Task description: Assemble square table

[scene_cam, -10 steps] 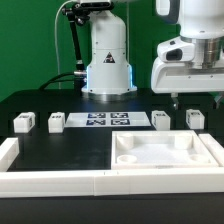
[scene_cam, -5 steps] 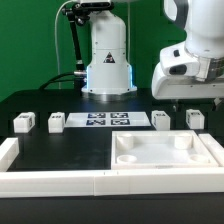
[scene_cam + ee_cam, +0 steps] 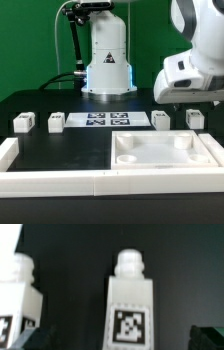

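The square table is not built yet. Its big white top (image 3: pixel 165 152) lies flat on the black table (image 3: pixel 70 150), near the front on the exterior view's right, tucked into the corner made by the white border rails (image 3: pixel 50 181). No leg is fixed into it that I can see. All four little legs lie flat in a row behind it, well apart from the top. The first leg (image 3: pixel 23 122) and the second leg (image 3: pixel 56 122) are on the exterior view's left. The third leg (image 3: pixel 161 120) and the fourth leg (image 3: pixel 195 118) are on the exterior view's right. The marker board (image 3: pixel 108 121) lies between the two pairs. The claw (image 3: pixel 192 103) hangs in the air above the pair on the right and touches nothing. The wrist view looks at two legs lying flat, most likely this same pair. The middle leg (image 3: pixel 130 308) shows its tag, and I cannot tell if it is the third or the fourth. The claw's dark fingertips (image 3: pixel 208 335) peek in far apart at the two sides, so the claw is spread wide and holds nothing. I think the job is right at the start. A first leg has to be grabbed and put into the top, and then the other three need the same.
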`<state>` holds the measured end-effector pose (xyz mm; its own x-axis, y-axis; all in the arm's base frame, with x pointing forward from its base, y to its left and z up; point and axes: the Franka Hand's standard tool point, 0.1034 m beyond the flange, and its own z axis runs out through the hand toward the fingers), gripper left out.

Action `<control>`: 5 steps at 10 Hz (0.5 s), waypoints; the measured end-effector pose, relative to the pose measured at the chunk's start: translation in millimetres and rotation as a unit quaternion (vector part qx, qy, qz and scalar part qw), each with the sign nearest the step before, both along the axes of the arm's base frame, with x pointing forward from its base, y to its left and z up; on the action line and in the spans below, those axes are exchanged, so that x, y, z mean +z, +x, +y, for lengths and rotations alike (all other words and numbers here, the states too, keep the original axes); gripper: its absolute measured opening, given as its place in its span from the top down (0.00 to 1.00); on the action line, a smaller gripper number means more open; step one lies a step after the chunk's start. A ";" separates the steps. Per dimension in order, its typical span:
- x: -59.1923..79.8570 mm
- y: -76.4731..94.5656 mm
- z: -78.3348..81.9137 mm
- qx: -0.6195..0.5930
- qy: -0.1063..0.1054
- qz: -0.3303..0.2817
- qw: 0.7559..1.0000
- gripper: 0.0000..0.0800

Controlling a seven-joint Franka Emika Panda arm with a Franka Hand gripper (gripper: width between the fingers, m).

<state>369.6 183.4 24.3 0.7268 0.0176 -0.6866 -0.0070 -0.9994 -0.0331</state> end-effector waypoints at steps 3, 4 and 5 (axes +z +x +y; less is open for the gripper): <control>-10.0 -5.8 1.3 -0.002 -0.003 -0.002 1.000 0.19; -10.9 -7.4 2.1 -0.001 -0.003 -0.001 1.000 0.19; -13.4 -10.3 2.6 0.000 -0.005 0.002 1.000 0.19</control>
<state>359.3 185.9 11.0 0.7237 0.0113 -0.6900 -0.0070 -0.9997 -0.0237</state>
